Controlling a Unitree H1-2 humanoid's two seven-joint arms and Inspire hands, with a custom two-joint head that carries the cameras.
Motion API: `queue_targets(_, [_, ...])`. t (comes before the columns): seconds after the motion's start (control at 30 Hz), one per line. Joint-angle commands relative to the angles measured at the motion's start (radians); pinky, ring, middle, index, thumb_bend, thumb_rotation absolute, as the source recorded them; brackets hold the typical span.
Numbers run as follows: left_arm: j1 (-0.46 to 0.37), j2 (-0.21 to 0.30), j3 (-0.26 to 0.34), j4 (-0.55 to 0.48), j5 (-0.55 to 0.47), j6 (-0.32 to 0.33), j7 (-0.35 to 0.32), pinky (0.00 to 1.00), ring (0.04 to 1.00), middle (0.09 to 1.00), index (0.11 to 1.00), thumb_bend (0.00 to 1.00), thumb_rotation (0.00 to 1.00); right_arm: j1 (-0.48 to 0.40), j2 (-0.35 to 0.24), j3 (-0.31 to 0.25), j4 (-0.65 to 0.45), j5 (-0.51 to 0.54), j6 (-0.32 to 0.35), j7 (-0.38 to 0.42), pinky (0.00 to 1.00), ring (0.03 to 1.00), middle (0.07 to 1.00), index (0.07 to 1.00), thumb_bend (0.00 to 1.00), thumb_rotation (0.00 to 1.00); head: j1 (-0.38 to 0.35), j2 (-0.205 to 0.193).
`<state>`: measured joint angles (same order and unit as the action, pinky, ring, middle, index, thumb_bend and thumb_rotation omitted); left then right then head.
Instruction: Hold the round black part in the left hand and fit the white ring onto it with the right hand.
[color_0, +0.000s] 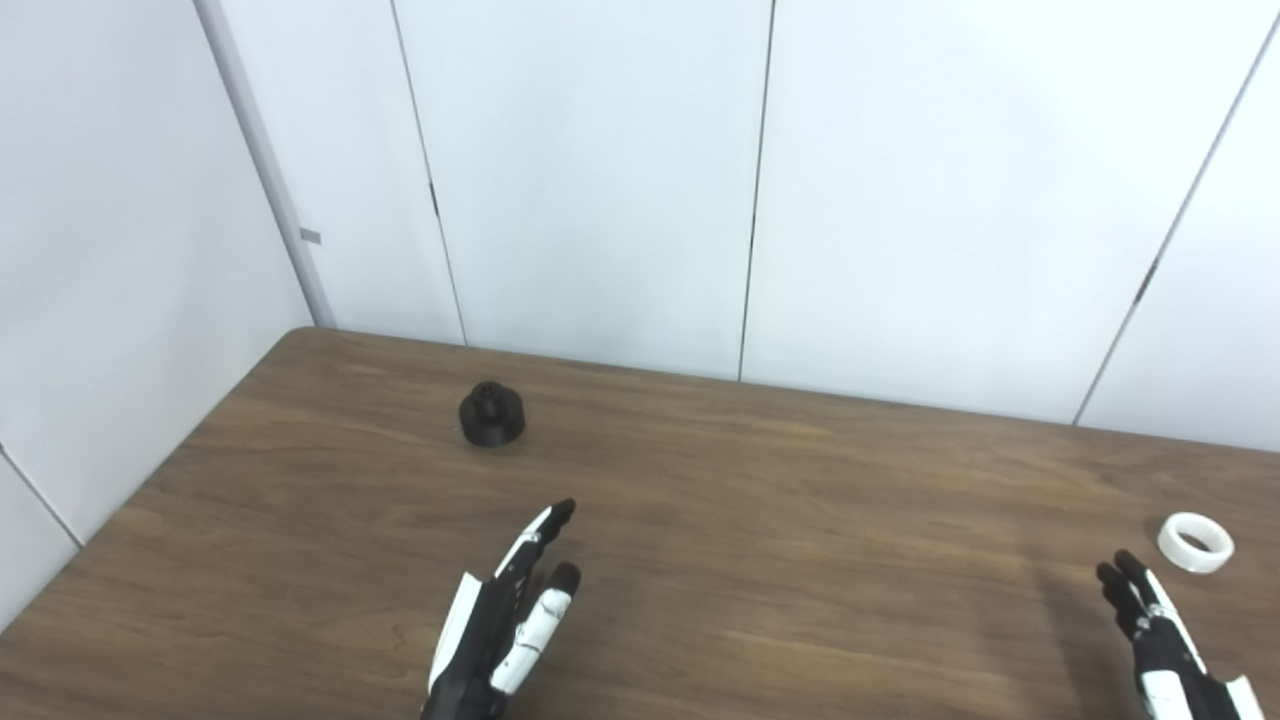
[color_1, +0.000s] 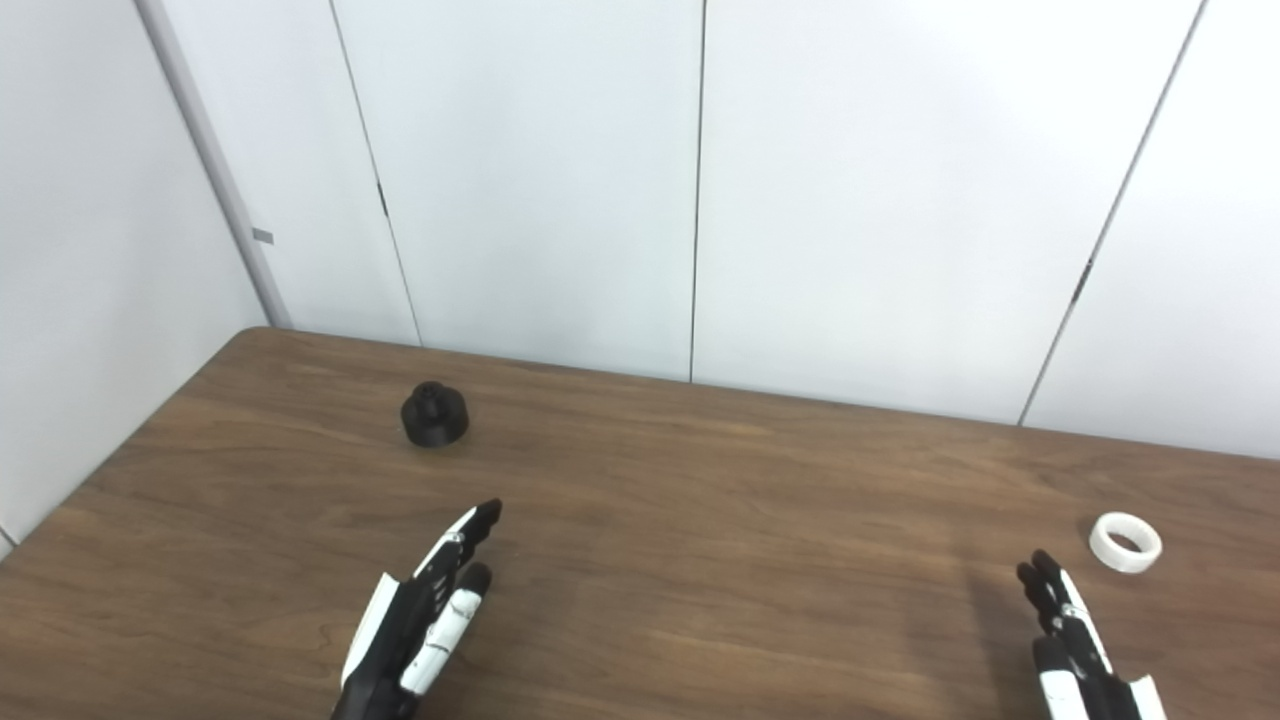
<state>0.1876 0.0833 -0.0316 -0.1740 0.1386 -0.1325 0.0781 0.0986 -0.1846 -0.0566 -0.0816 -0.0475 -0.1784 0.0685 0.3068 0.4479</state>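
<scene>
Sitting upright toward the far left of the table (color_0: 700, 500), the round black part (color_0: 491, 416) lies ahead of the left hand (color_0: 505, 620), empty with fingers spread, suggesting an approach.

From the right eye, the white ring (color_1: 1126, 542) lies flat just beyond the right hand (color_1: 1070, 640), also empty and spread, each piece on its hand's side.

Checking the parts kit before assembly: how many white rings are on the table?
1. The white ring lies flat near the table's right edge, just beyond the right hand. Nothing suggests another is hidden.
</scene>
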Motion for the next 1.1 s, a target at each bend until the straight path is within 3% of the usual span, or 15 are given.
queue_targets(0.0, [0.02, -0.057, -0.012, 0.064, 0.009, -0.022, 0.023, 1.0, 0.975, 0.952, 0.932, 0.59, 0.88, 0.044, 0.008, 0.005, 0.079, 0.002, -0.021, -0.004, 1.0, 0.964, 0.944, 0.976, 0.43, 1.0, -0.003, 0.005])
queue_targets(0.23, [0.025, -0.051, -0.015, 0.043, 0.049, -0.003, 0.03, 0.99, 0.971, 0.955, 0.948, 0.58, 0.82, 0.049, 0.013, 0.004, 0.06, -0.009, -0.002, -0.011, 1.0, 0.958, 0.934, 0.964, 0.48, 1.0, -0.011, 0.024])
queue_targets(0.27, [0.028, -0.052, -0.012, 0.032, 0.058, 0.004, 0.035, 0.98, 0.967, 0.953, 0.949, 0.58, 0.78, 0.051, 0.012, 0.003, 0.056, -0.009, -0.001, -0.011, 1.0, 0.957, 0.933, 0.961, 0.48, 1.0, -0.014, 0.03])
queue_targets(0.3, [0.031, -0.054, -0.007, 0.019, 0.069, 0.017, 0.041, 0.97, 0.958, 0.945, 0.946, 0.6, 0.67, 0.053, 0.013, 0.002, 0.052, -0.006, 0.004, -0.01, 1.0, 0.955, 0.927, 0.952, 0.49, 1.0, -0.014, 0.03])
queue_targets(0.37, [0.036, -0.06, -0.001, -0.007, 0.079, 0.035, 0.052, 0.96, 0.954, 0.941, 0.944, 0.61, 0.62, 0.057, 0.014, 0.001, 0.044, -0.003, 0.008, -0.009, 1.0, 0.953, 0.924, 0.948, 0.5, 1.0, -0.014, 0.036])
queue_targets(0.43, [0.038, -0.067, 0.003, -0.031, 0.076, 0.051, 0.062, 0.97, 0.952, 0.931, 0.936, 0.67, 0.48, 0.06, 0.012, 0.0, 0.043, -0.006, 0.003, -0.01, 1.0, 0.952, 0.923, 0.949, 0.5, 1.0, -0.014, 0.038])
queue_targets(0.63, [0.009, -0.056, 0.012, -0.117, 0.103, 0.132, 0.078, 0.97, 0.941, 0.913, 0.913, 0.8, 0.31, 0.067, 0.0, 0.0, 0.041, -0.018, -0.004, -0.009, 1.0, 0.945, 0.931, 0.955, 0.51, 1.0, 0.002, 0.051])
queue_targets(0.77, [-0.031, -0.036, 0.029, -0.176, 0.139, 0.217, 0.084, 0.98, 0.948, 0.917, 0.913, 0.86, 0.3, 0.07, -0.001, -0.002, 0.036, -0.02, 0.01, -0.007, 1.0, 0.944, 0.93, 0.956, 0.5, 1.0, 0.008, 0.051])
queue_targets(0.87, [-0.065, -0.006, 0.039, -0.219, 0.223, 0.296, 0.078, 0.99, 0.965, 0.931, 0.923, 0.89, 0.33, 0.071, -0.003, 0.0, 0.037, -0.017, 0.012, -0.001, 1.0, 0.954, 0.938, 0.968, 0.5, 1.0, 0.006, 0.053])
queue_targets(0.97, [-0.095, 0.029, 0.057, -0.232, 0.302, 0.328, 0.077, 0.94, 0.948, 0.929, 0.914, 0.91, 0.37, 0.069, -0.003, 0.0, 0.04, -0.018, 0.008, -0.003, 1.0, 0.952, 0.937, 0.97, 0.5, 1.0, 0.006, 0.053])
queue_targets(1.07, [-0.128, 0.069, 0.088, -0.231, 0.325, 0.369, 0.053, 0.98, 0.972, 0.953, 0.922, 0.93, 0.37, 0.068, -0.003, -0.001, 0.044, -0.013, 0.003, -0.003, 1.0, 0.951, 0.937, 0.967, 0.5, 1.0, 0.001, 0.055])
